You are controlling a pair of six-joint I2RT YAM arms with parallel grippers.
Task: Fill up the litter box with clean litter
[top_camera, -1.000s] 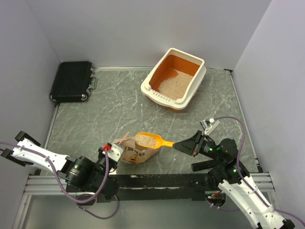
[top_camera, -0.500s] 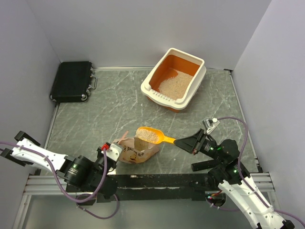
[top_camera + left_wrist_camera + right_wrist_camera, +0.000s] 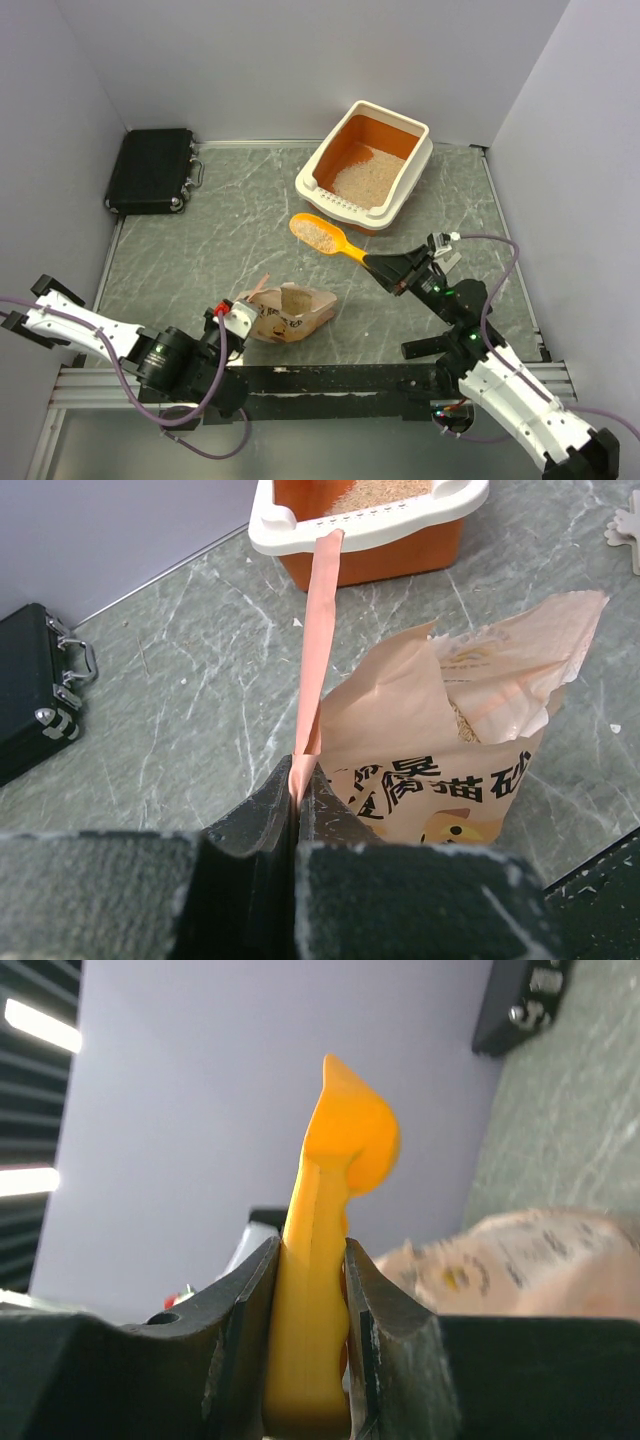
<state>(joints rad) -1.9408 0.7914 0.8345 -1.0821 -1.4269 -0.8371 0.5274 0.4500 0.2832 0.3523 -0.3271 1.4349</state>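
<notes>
While the right gripper (image 3: 386, 271) clamps the handle of the yellow-orange plastic scoop (image 3: 347, 249), its bowl, loaded with fine pale beige clean litter (image 3: 318, 232), hangs over the grey marbled table (image 3: 230, 225) just short of the slotted end of the rectangular plastic litter box (image 3: 322, 190), cream-white outside and orange inside, which sits at the back with more granules across its floor. The left gripper (image 3: 300, 778) is pinched tight on a thin flap of the peach-pink printed bag (image 3: 470, 750), which stands open near the front edge.
</notes>
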